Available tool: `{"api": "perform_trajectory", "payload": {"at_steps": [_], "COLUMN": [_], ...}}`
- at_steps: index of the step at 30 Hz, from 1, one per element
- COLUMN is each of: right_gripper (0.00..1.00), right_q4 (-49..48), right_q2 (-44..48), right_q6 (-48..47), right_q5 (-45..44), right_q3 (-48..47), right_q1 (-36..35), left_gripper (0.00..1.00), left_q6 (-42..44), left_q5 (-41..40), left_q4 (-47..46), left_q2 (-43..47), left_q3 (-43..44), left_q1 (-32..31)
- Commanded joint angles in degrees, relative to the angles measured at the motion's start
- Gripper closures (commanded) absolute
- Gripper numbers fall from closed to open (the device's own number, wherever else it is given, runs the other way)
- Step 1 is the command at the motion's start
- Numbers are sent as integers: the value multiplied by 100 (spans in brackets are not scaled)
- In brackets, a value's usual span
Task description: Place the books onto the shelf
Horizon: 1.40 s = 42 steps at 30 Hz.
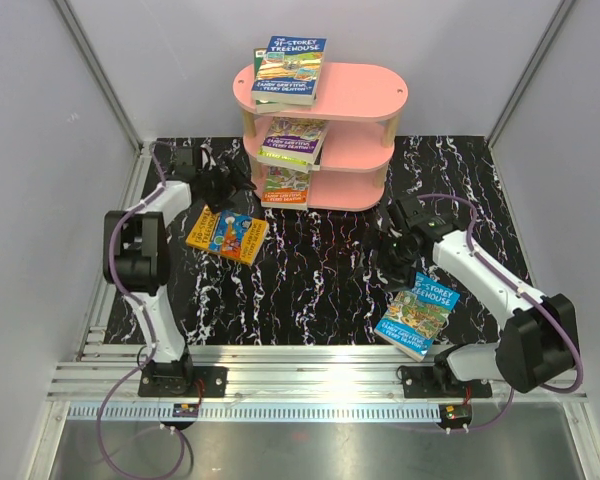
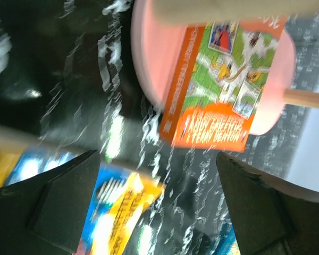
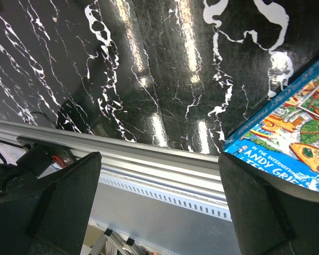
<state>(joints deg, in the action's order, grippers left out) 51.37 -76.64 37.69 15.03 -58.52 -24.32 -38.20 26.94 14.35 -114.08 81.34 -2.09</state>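
Hovering spread, left hand [image 2: 157, 175] faces an orange book [image 2: 218, 79] on the shelf [image 2: 146, 64] ahead; right hand [image 3: 159, 175] spread, blue book [image 3: 292, 143] beside.

Black white-veined tabletop [image 1: 330, 290], slotted aluminium rail [image 1: 320, 385] along its near edge, pale enclosure walls [image 1: 40, 150].

The left arm [image 1: 163, 325] and right arm [image 1: 477, 264] are white-linked with black joints, trailing purple cables [image 1: 578, 350].
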Motion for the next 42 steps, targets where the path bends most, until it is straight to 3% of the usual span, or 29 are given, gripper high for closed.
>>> {"api": "perform_trajectory", "payload": {"at_steps": [1,4,7,10,15,19,25,30,36,42], "right_gripper": [2,3,3,3,4,4,3,3,4,4], "right_q4": [-329,-461,-611,-743,-813,-726,-567,-558,-523,-506], "right_q2": [-105,-167,-158,-88,140,491,852,949,941,1081], "right_q6": [-95,-52,10,115,247,309,379,441,423,484], "right_q5": [369,510,641,765,809,730,624,633,730,765], "right_q3": [-116,-37,104,262,517,649,851,957,992,1088], "right_q1": [32,32,32,23,32,32,32,32,32,32], "left_gripper": [1,1,1,1,1,1,1,1,1,1], "left_q6": [304,225,181,-47,-933,-1146,-725,-812,-663,-742], "left_q5": [-1022,-1787,-2272,-1773,-1367,-1314,-1200,-1042,-1103,-893], "left_q4": [393,472,648,649,-231,76,832,245,95,-915], "left_q2": [1211,2011,2022,1504,942,398,-228,0,298,624], "left_q3": [-661,-1330,-1411,-1068,-946,-427,242,-846,-1568,-2158], "left_q1": [42,112,156,147,59,33,-239,-319,-327,-336]}}
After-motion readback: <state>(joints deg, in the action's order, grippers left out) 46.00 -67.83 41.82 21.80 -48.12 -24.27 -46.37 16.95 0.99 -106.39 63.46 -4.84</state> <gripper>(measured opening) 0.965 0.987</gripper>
